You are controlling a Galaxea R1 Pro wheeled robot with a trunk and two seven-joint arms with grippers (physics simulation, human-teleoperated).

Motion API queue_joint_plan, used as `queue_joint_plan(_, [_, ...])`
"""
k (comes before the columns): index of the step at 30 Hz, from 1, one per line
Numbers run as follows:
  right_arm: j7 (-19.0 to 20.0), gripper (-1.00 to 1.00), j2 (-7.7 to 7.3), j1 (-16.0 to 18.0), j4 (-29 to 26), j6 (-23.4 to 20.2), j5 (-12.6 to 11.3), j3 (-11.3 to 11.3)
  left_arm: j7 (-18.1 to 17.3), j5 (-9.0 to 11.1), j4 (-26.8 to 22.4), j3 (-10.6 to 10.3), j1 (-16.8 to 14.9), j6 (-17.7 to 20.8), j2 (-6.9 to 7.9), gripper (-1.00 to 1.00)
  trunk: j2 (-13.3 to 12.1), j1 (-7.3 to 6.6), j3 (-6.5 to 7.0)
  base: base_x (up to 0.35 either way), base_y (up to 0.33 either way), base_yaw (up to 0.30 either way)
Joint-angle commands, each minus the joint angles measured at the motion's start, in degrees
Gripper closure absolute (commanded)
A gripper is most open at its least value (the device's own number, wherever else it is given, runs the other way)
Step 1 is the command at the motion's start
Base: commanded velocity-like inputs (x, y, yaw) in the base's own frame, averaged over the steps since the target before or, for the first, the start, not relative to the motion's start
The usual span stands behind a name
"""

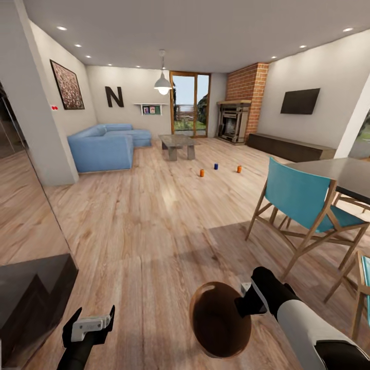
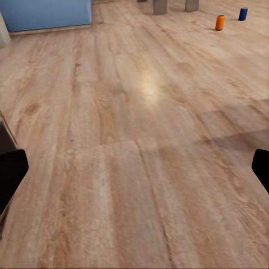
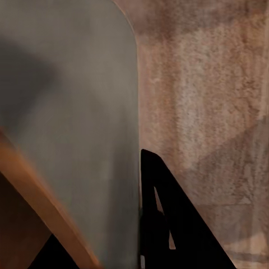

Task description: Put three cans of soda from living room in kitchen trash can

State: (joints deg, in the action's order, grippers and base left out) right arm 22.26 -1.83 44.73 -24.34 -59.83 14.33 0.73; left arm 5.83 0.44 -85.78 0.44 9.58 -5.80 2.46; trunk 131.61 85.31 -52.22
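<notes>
Three cans of soda stand on the living room's wood floor, far ahead of me: an orange one (image 1: pixel 202 173), a blue one (image 1: pixel 216 166) and another orange one (image 1: pixel 239 168). The left wrist view catches the orange can (image 2: pixel 219 22) and the blue can (image 2: pixel 242 13) far off. The trash can (image 1: pixel 221 318), brown inside, hangs low in front of me with my right gripper (image 1: pixel 245 300) shut on its rim. Its grey wall (image 3: pixel 67 112) sits against a black finger (image 3: pixel 162 218). My left gripper (image 1: pixel 88 325) is open over bare floor.
A blue sofa (image 1: pixel 103 146), a coffee table (image 1: pixel 177 144), a brick fireplace (image 1: pixel 234 121) and a long low cabinet (image 1: pixel 290 146) lie beyond the cans. A teal chair (image 1: pixel 303 205) and a dark table (image 1: pixel 339 172) stand at my right. A dark cabinet (image 1: pixel 31 293) is close at my left.
</notes>
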Motion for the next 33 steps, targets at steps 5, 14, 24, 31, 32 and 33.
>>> queue_joint_plan(5, [0.59,1.0,0.07,0.01,0.19,0.02,-1.26,-0.15,-0.01,0.02,0.0,0.0,0.0,0.0,0.0,-1.0,0.0,0.0,0.01,0.321,0.008,0.0])
queue_joint_plan(14, [0.59,1.0,-0.01,0.0,0.2,0.22,-1.23,-0.25,-0.02,0.0,0.0,0.0,0.0,0.0,0.0,-1.0,0.0,0.0,0.01,0.323,0.001,0.0])
queue_joint_plan(24, [0.67,1.0,-0.09,0.03,0.04,0.32,-1.23,-0.37,0.0,0.0,-0.17,0.0,0.0,0.21,0.0,-1.0,0.0,0.0,0.01,0.324,0.0,0.0])
queue_joint_plan(31, [0.55,1.0,-0.1,0.01,0.08,0.32,-1.23,-0.38,-0.03,0.0,-0.17,0.0,0.0,0.19,0.0,-1.0,0.0,0.0,0.01,0.324,0.0,0.0])
queue_joint_plan(32, [0.52,1.0,-0.07,0.04,0.08,0.32,-1.23,-0.34,-0.03,0.0,-0.17,0.0,0.0,0.19,0.0,-1.0,0.0,0.0,0.01,0.324,0.0,0.0])
queue_joint_plan(33, [0.5,1.0,-0.05,0.03,0.08,0.32,-1.23,-0.32,-0.01,0.0,-0.17,0.0,0.0,0.18,0.0,-1.0,0.0,0.0,0.01,0.324,0.0,0.0])
